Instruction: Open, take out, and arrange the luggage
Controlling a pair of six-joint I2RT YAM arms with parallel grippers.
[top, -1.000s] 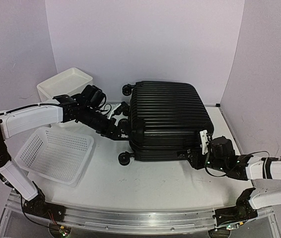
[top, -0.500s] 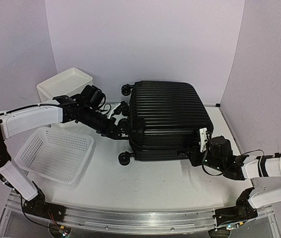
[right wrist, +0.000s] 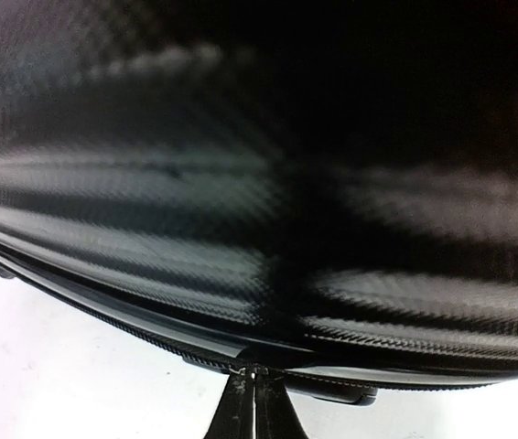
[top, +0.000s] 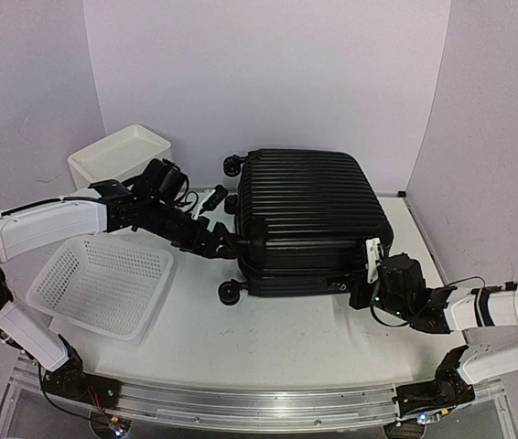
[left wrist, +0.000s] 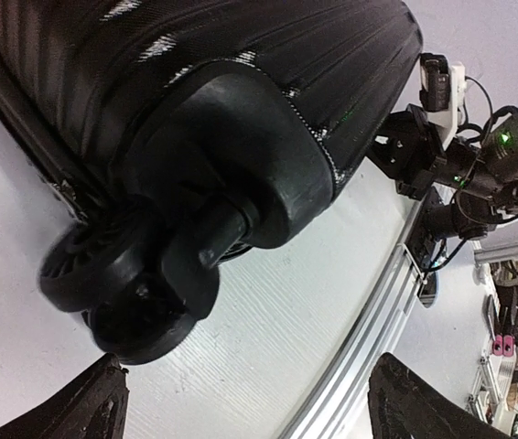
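The luggage, a closed black ribbed hard-shell suitcase, lies flat in the middle of the table with its caster wheels on the left. My left gripper is open at the luggage's left side. In the left wrist view it is empty, just beside a caster wheel. My right gripper is at the luggage's front right corner. In the right wrist view its fingers are pressed together on the zipper pull at the luggage's seam.
A white perforated basket sits at the front left under my left arm. A white box stands at the back left. Purple walls close in the back and sides. The metal rail runs along the near edge.
My left gripper has barely moved and is still beside the luggage's left side and its wheels. My right gripper has barely moved along the front seam.
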